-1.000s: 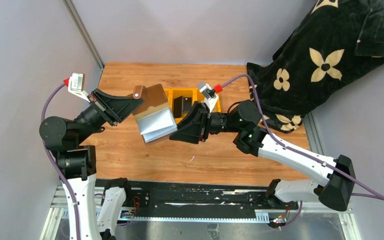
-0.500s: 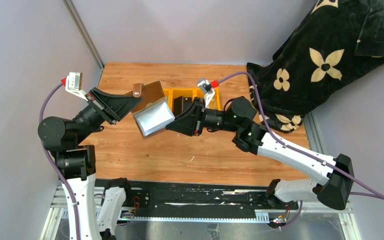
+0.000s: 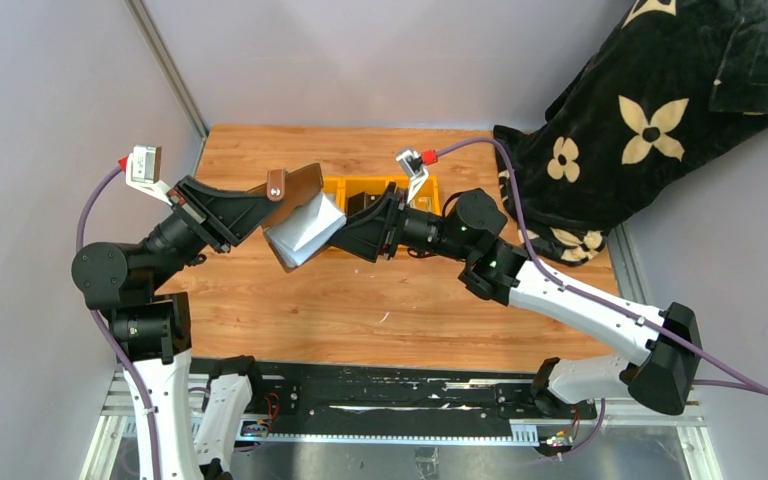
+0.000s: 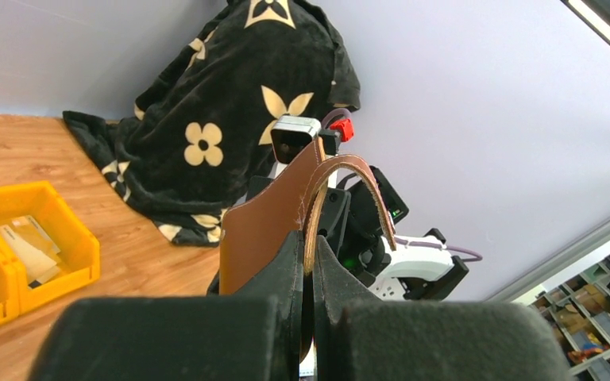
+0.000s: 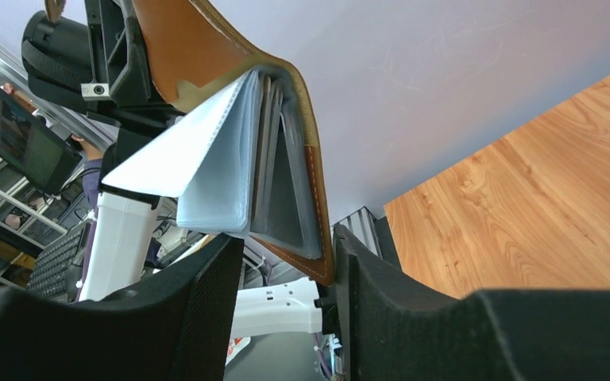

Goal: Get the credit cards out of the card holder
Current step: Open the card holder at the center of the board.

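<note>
**Desk:** Where is the card holder (image 3: 300, 215)?

**Photographer:** In the air above the wooden table (image 3: 360, 310), toward 10 o'clock from the table's middle in the overhead view. It hangs open, brown leather outward and pale clear sleeves (image 5: 206, 167) fanning from the grey inside. Its small brown closure tab (image 3: 278, 184) sits at the holder's 11 o'clock.

**Desk:** Who has it?

**Photographer:** The left gripper (image 3: 270, 205) reaches in from 9 o'clock. Its jaws are pressed tight together on one leather flap, as the left wrist camera shows plainly. The right gripper (image 3: 338, 238) comes from 3 o'clock. Its jaws are parted about halfway, one finger either side of the holder's lower edge, with the stitched leather rim just beside one finger (image 5: 349, 262).

**Desk:** Any credit cards (image 4: 30, 248) to see?

**Photographer:** Tan ones lie flat in a yellow bin (image 4: 75, 238), which stands on the table just behind the right gripper, near 12 o'clock. I cannot tell whether the holder's grey pockets hold any more.

**Desk:** And around that?

**Photographer:** A black blanket (image 3: 650, 120) with cream flowers is heaped at the table's 2 o'clock corner, and grey walls close in the far side.
</note>
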Controlling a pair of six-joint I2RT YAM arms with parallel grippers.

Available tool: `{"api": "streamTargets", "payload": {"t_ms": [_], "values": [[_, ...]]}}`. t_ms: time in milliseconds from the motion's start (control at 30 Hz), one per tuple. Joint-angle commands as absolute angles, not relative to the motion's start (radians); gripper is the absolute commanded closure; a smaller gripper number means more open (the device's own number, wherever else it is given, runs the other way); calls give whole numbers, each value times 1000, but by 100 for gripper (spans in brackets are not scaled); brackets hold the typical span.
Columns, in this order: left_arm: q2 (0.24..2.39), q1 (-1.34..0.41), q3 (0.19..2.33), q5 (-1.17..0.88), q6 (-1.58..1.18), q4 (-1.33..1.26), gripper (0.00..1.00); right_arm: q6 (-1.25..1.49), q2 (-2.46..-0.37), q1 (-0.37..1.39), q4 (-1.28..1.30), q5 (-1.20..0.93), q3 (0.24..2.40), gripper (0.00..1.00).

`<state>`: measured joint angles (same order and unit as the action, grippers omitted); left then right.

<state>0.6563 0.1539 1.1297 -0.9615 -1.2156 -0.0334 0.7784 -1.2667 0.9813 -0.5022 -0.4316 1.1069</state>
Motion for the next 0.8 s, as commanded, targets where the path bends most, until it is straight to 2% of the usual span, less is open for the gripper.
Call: {"api": "streamTargets", "payload": {"t_ms": [0,233,467,533,633,733,767], "values": [[642,155,1131,-1008,-1250,-70,100,803,-1287,979,-595,-395,1162,49],[642,155,1118,-1033,-1268,-77,100,833,-1324,985,-710,-458,1192,32],[637,156,1103,-1057,-1281,-80,100,845,-1337,990,-780,-470,1190,30],[632,155,1091,-1054,-1280,-80,100,864,-1345,992,-802,-489,1194,40],[629,155,1091,-1037,-1254,-57,100,891,-1354,993,-807,-511,1199,70],[626,155,1111,-996,-1173,29,100,910,-1350,993,-806,-527,1189,91],[624,155,1127,-970,-1121,92,100,911,-1343,993,-798,-532,1184,95]]}}
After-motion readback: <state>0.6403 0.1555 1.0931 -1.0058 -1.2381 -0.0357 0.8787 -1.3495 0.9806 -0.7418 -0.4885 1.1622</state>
